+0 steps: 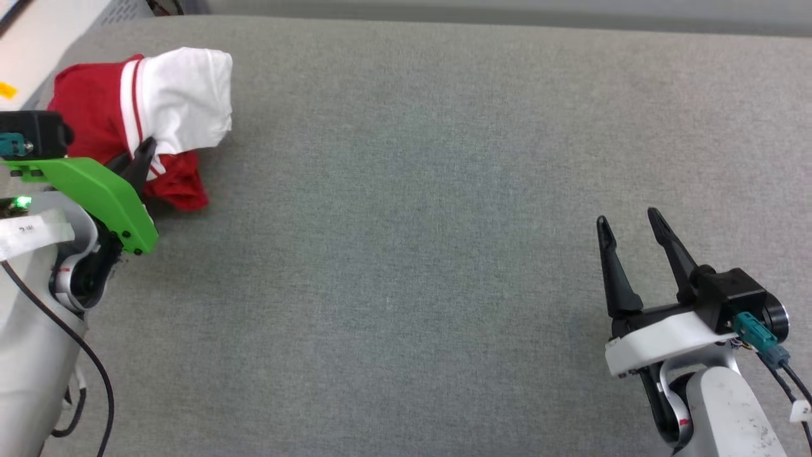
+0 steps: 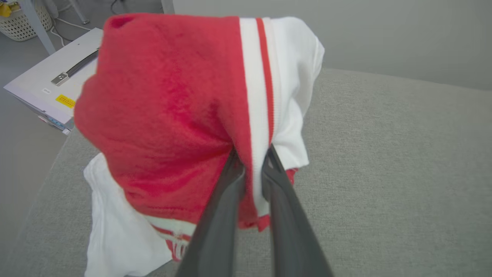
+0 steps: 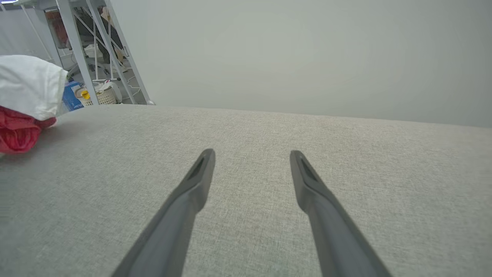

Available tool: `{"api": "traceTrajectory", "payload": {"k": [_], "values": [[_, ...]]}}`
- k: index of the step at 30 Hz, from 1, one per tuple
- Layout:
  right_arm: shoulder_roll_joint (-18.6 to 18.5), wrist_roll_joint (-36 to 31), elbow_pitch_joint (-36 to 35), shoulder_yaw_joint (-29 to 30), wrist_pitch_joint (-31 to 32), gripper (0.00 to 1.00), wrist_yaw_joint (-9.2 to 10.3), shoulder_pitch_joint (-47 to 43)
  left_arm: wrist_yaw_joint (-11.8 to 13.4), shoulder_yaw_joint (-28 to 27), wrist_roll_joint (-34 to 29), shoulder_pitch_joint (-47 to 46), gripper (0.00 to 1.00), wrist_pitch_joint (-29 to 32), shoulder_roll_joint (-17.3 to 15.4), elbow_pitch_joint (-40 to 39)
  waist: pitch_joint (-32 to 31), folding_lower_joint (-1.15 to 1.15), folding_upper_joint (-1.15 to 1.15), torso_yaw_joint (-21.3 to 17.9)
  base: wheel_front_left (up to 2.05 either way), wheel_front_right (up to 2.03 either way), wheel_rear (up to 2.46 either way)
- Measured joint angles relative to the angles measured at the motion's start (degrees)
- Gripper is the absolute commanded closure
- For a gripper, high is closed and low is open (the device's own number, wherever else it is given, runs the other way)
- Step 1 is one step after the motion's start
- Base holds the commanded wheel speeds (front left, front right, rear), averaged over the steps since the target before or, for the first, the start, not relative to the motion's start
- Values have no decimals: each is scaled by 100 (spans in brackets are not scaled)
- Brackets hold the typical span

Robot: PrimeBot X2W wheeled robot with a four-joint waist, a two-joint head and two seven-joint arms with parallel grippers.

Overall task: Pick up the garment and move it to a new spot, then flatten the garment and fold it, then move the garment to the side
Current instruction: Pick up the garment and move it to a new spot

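Grey tabletop (image 1: 406, 222); left gripper (image 2: 251, 154) pinches garment (image 2: 161, 107) (right gripper (image 1: 627, 217) spread); basket (image 2: 23, 23) beyond.

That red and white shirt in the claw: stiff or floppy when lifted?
Probably floppy: the garment droops in loose folds around the left claw, shut on its striped trim. Likely light, since one pinch holds the bunch up. The white sleeve may drag on the grey surface.

Ahead and left of the right end effector (image 1: 627, 217), the grey worktop (image 1: 406, 254) lies open; the bunched shirt (image 1: 171, 108) blocks its far-left corner.
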State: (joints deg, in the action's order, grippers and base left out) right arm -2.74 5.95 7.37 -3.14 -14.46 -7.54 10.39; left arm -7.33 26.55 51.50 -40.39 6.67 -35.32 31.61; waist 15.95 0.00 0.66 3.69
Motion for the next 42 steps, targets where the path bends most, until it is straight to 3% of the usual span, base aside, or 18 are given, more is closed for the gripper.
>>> {"api": "traceTrajectory", "payload": {"k": [8,13,23,29,33,34,35,42], "values": [[0,75,58,174,0,0,0,-274,151,323,-73,274,100,-2,324,-859,-767,0,0,89,0,0,0],[-2,83,30,378,0,0,0,-329,283,555,-168,416,100,43,688,-1202,-1106,0,0,49,0,0,0],[2,16,21,1067,0,0,0,-324,409,1385,-410,460,100,-12,1911,-1102,-1227,0,0,-489,0,0,0],[-2,-67,22,1281,0,0,0,-262,457,1805,-673,441,100,-192,2728,-530,-1137,0,0,-898,0,0,0],[-3,-67,20,1254,0,0,0,-191,450,2151,-747,390,100,-261,3078,-13,-1037,0,0,-1135,0,0,0],[-3,-65,19,1232,0,0,0,-184,446,2201,-758,389,76,-268,3117,101,-1011,0,0,-1179,0,0,0],[-3,-65,19,1212,0,0,0,-176,446,2287,-766,388,0,-300,3151,229,-975,0,0,-1229,0,0,0],[-2,-26,29,1031,0,0,0,-167,422,2585,-786,262,0,-672,3214,817,-723,0,0,-1424,0,0,0]]}}
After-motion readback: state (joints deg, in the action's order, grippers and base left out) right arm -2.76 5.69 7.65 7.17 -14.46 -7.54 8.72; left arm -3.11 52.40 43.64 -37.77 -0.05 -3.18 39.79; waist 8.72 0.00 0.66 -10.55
